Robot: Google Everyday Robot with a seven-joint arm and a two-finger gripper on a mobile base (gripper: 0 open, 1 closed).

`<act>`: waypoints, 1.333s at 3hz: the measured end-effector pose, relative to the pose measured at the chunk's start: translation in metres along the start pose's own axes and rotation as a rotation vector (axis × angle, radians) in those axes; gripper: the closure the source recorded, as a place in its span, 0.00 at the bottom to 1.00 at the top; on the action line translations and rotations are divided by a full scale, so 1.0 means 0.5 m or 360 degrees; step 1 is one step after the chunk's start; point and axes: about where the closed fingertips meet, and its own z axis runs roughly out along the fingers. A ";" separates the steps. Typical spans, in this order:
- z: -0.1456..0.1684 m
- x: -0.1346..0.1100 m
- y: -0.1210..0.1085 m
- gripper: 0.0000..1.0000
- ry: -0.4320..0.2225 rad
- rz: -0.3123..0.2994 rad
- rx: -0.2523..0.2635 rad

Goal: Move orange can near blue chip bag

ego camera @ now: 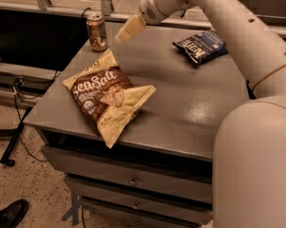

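The orange can (pixel 97 32) stands upright at the table's far left corner. The blue chip bag (pixel 201 45) lies flat at the far right of the grey table (pixel 190 103). My gripper (pixel 128 29) hangs above the far part of the table, a little right of the can and clear of it, pointing down and left toward it. It holds nothing that I can see. The can and the blue bag are far apart, with the gripper between them.
A large tan-and-brown Sea Salt bag (pixel 107 95) lies at the front left of the table. My arm (pixel 237 37) crosses over the right side. Drawers (pixel 133 179) sit below the tabletop. Cables and a stand (pixel 14 122) are on the floor at left, with a shoe (pixel 9 215).
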 end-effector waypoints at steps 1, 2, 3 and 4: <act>0.082 -0.028 -0.033 0.00 -0.0166 0.0135 0.0060; 0.168 -0.054 -0.033 0.00 -0.0272 0.0238 0.0061; 0.242 -0.065 -0.024 0.00 -0.0309 0.0318 0.0028; 0.288 -0.079 -0.007 0.18 -0.0315 0.0400 -0.0051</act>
